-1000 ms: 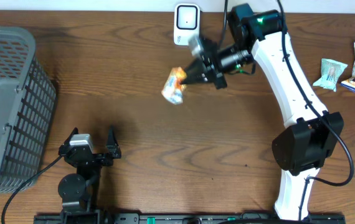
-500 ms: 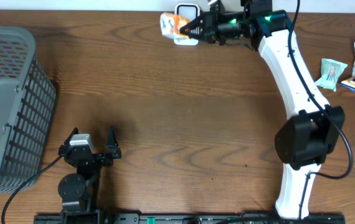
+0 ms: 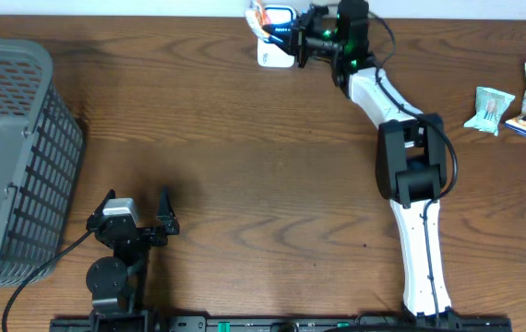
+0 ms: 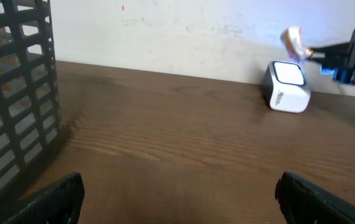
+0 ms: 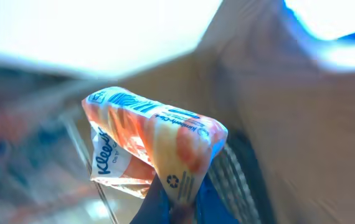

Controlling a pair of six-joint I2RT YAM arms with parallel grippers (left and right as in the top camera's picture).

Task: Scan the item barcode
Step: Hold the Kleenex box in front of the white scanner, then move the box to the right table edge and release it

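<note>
A tissue pack [image 3: 257, 15] sits at the 12 o'clock edge of the counter [image 3: 245, 184], lifted off the wood and clenched in the right jaws. The right arm [image 3: 411, 175] is stretched long from 5 o'clock up towards 12, and the jaws at its tip point to 9 o'clock. From overhead the pack lies just at the 10 o'clock corner of the white scanner [image 3: 277, 41], partly cut by the frame's top edge, so its long axis cannot be read there.

In the left wrist view the tissue pack [image 4: 293, 40] hangs just above the scanner [image 4: 286, 90] and apart from it. The scanner's upper face glows pale blue. The dark jaws reach in from 3 o'clock.

The right wrist view gives the pack [image 5: 152, 146] best. It is orange and white with Kleenex lettering. Its long axis runs from 10 o'clock to 4 o'clock across the frame. The dark fingertips [image 5: 171, 202] pinch it at its lower edge near 6 o'clock. All behind it is blurred.

The left arm [image 3: 115, 263] rests at 7 o'clock on the counter, its jaws released and spread wide, nothing between them. A grey basket [image 3: 14, 157] stands at 9 o'clock. Snack packets [image 3: 490, 109] lie at the 3 o'clock edge.
</note>
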